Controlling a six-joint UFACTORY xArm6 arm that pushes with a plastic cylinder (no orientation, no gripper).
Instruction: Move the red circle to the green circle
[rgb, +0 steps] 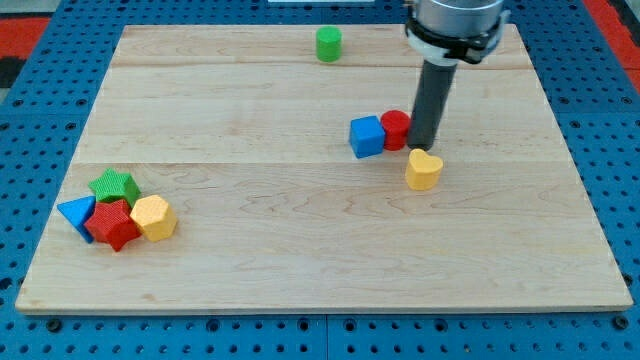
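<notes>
**Tip at the red circle's right side, green circle far off at the top**

The red circle (395, 128) sits a little right of the middle of the wooden surface (300, 250) — every place below is given from it. My tip (425, 148) stands right against its right edge, the dark rod rising straight up from there; there is no hand on this arm, only the rod, so nothing spreads or pinches. A blue cube (367, 136) touches the red circle on its left. A yellow heart (424, 169) lies just below and to the right, close under my tip. The green circle (328, 44) stands well apart, up and to the left, near the surface's top edge. Far down to the left is a tight cluster — a green star (114, 185), a blue triangle (77, 213), a red star (113, 224) and a yellow hexagon (153, 217).
</notes>
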